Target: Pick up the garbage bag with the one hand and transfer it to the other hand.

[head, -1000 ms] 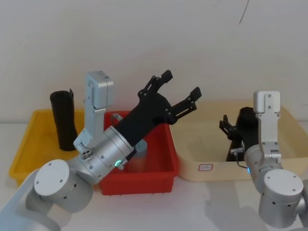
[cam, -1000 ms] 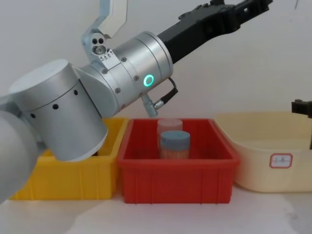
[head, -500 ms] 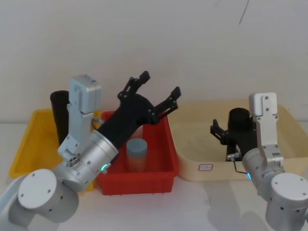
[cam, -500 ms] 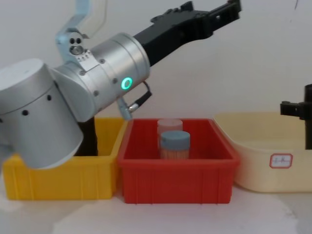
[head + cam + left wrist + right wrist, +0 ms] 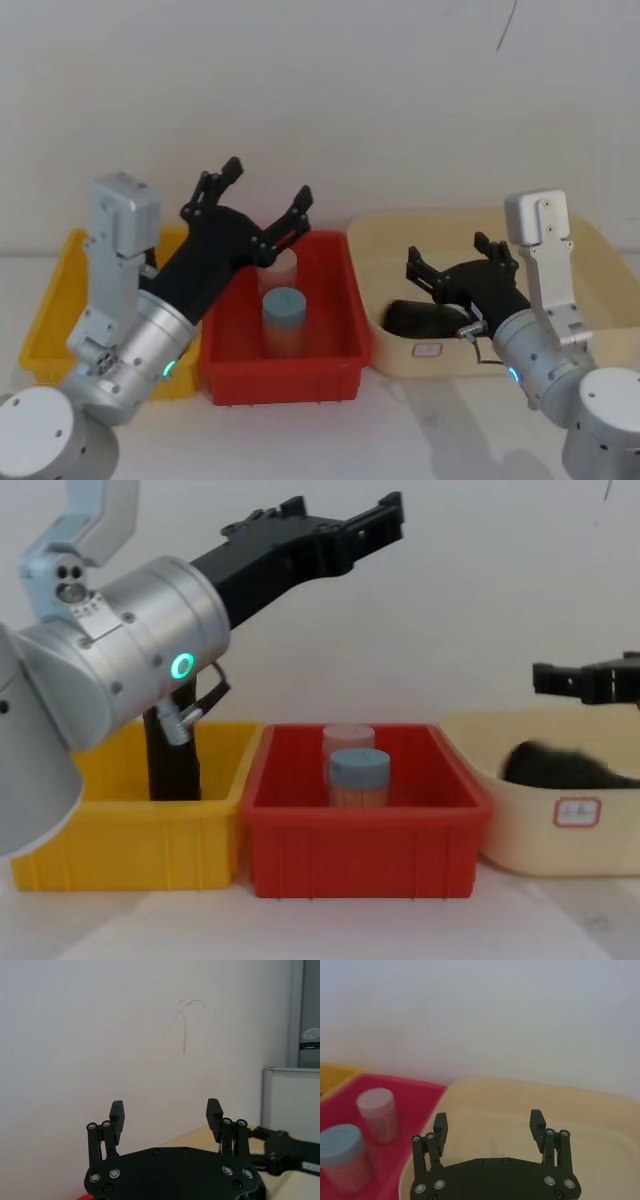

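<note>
One garbage bag (image 5: 175, 765), a matte-black roll, stands upright in the yellow bin (image 5: 120, 850), partly behind my left arm. A second black roll (image 5: 420, 318) lies on its side in the beige tub (image 5: 590, 235); in the chest view this lying roll (image 5: 555, 765) shows above the tub wall. My right gripper (image 5: 450, 262) hovers just above the lying roll, open and holding nothing, as the right wrist view also shows (image 5: 489, 1120). Raised above the red bin (image 5: 340, 360), my left gripper (image 5: 268, 185) is open with nothing in it (image 5: 165, 1110).
The red bin holds a blue-lidded jar (image 5: 283, 320) and a pink-lidded jar (image 5: 380, 1115) behind it. Yellow bin, red bin and beige tub stand side by side against a white wall. The beige tub carries a small label (image 5: 577, 810).
My left arm swung left and drew back, gripper still open. The black roll that stood at my right gripper now lies in the beige tub, and the right gripper has tipped over it.
</note>
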Controlling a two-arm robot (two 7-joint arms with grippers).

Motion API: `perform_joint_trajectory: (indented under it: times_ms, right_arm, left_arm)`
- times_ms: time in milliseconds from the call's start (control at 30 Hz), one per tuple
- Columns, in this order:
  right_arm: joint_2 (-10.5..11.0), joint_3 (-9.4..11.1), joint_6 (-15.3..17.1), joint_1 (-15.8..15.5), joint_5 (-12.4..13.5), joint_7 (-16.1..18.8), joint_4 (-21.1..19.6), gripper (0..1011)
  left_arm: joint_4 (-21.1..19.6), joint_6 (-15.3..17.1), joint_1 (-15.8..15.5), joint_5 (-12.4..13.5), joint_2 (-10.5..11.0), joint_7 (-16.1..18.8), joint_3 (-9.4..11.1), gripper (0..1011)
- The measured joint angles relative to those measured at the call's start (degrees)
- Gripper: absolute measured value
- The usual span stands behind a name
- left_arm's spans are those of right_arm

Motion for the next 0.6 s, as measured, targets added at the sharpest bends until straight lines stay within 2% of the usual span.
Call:
perform_joint_trajectory:
  times_ms: [400, 600]
  right_arm:
    - [-0.71, -0.18, -1.96, 0.44, 1.94, 0.94, -2.53, 1001]
    - [-0.23, -1.27, -2.1, 0.6, 2.5, 2.37, -3.49, 1001]
  left_arm:
    - [-2.68, 0.02, 2.84, 1.43, 1.03, 1.99, -1.72, 1002]
    - [-3.94, 0.0, 4.26, 2.05, 1.29, 2.89, -2.56, 1002]
